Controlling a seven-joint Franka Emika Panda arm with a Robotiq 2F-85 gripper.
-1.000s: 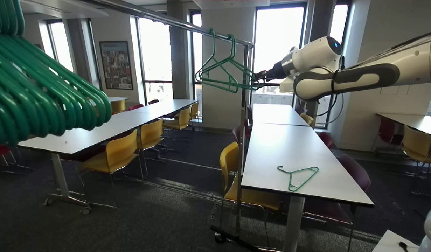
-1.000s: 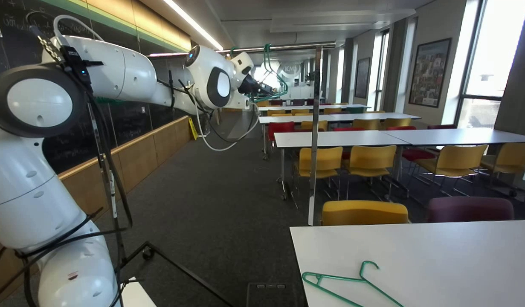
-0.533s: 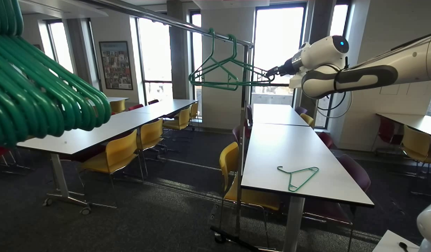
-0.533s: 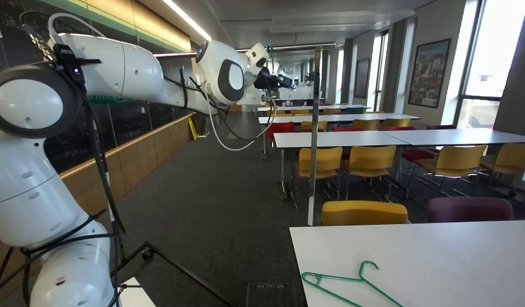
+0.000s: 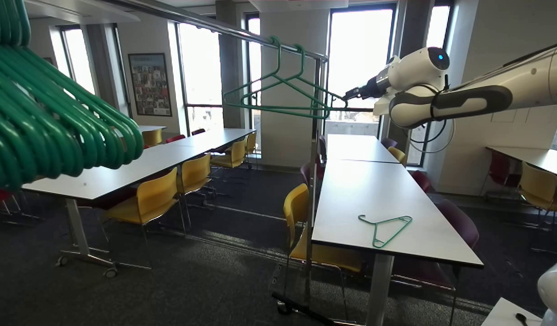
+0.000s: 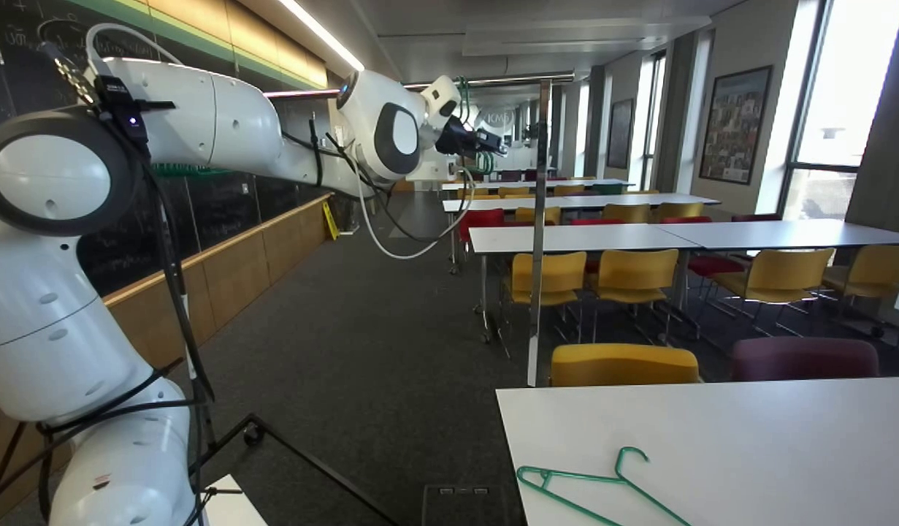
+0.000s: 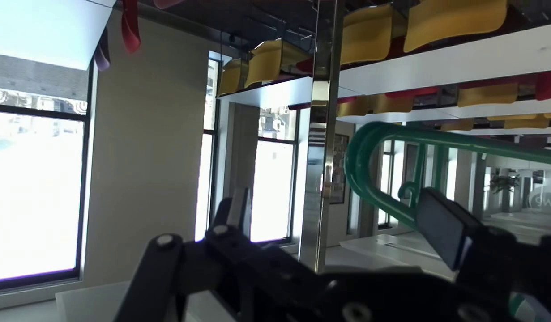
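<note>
The fingers (image 7: 438,227) are standing wide apart and released beside 2 green hangers (image 5: 285,80); in the wrist view a rounded hanger end is showing just past 1 finger, and whether they are touching is not showing clearly. Both hangers are hanging from the rail (image 5: 242,33), near its end post (image 6: 537,277), hooks pointing up; their long axes are running roughly level, angled to each other, with 1 end of each facing toward the fingers. Another green hanger (image 6: 621,478) is lying flat on the white desk (image 6: 785,438).
</note>
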